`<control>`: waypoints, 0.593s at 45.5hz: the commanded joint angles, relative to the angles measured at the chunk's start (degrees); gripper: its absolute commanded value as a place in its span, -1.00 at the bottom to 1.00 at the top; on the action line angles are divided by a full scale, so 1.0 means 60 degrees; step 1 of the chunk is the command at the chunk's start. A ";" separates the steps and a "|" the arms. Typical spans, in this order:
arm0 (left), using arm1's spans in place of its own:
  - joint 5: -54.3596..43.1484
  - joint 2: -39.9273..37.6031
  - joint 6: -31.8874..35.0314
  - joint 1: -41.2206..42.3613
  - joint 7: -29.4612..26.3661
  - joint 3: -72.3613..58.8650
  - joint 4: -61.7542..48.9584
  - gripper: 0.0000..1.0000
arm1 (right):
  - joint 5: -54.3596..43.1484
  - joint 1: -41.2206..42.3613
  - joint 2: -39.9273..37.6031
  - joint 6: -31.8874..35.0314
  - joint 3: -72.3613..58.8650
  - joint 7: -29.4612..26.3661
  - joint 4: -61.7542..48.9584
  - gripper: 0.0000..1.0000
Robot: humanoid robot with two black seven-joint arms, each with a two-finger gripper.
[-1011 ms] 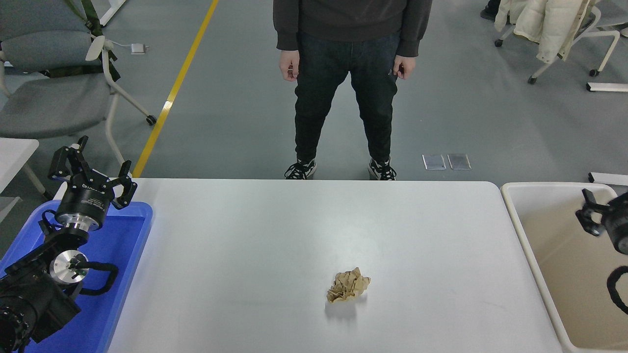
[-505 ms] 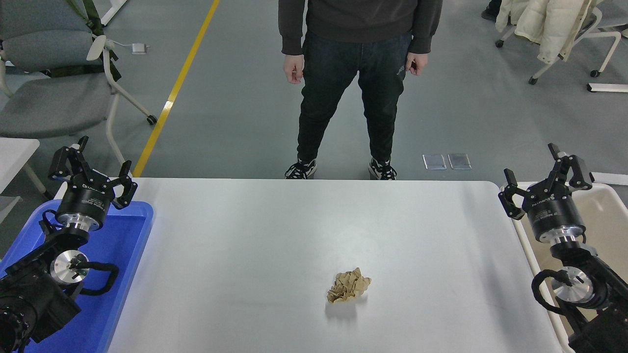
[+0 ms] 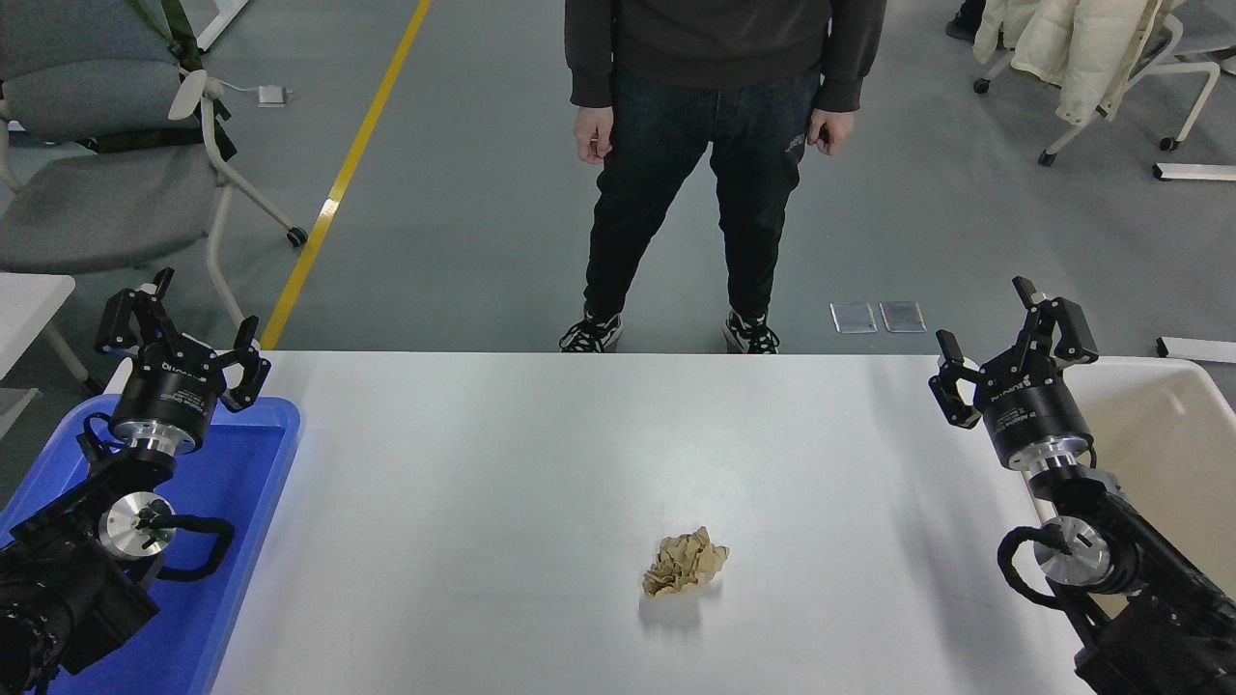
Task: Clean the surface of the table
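Note:
The white table surface (image 3: 541,454) fills the middle of the head view. A crumpled tan paper ball (image 3: 684,564) lies on it, a little right of centre and toward the near edge. My right gripper (image 3: 1012,340) is open and empty, raised over the table's far right corner, well right of and beyond the paper ball. My left gripper (image 3: 179,336) is open and empty, parked at the far left over the blue tray.
A blue plastic tray (image 3: 237,502) sits at the table's left end. A cream-white bin (image 3: 1173,434) stands off the right end, under my right arm. A person (image 3: 710,145) stands at the far side. Chairs stand at the back left and back right.
My right arm has swung in from the right edge over the bin and now stands over the table's far right corner. The person has shifted slightly right. The paper ball has not moved.

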 commanded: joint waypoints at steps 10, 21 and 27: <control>0.0000 0.0000 -0.0015 -0.0001 0.0000 0.0000 0.0006 1.00 | 0.0114 -0.0144 -0.1131 -0.1012 -0.0456 -0.1750 0.1437 1.00; 0.0000 0.0000 -0.0001 0.0000 0.0000 0.0000 0.0006 1.00 | -0.0017 -0.0203 -0.3520 -0.1570 -0.1452 -0.2894 0.4325 1.00; 0.0015 0.0000 -0.0015 -0.0015 0.0000 0.0000 0.0006 1.00 | -0.0163 0.0191 -0.4765 -0.1438 -0.2271 -0.3274 0.5131 1.00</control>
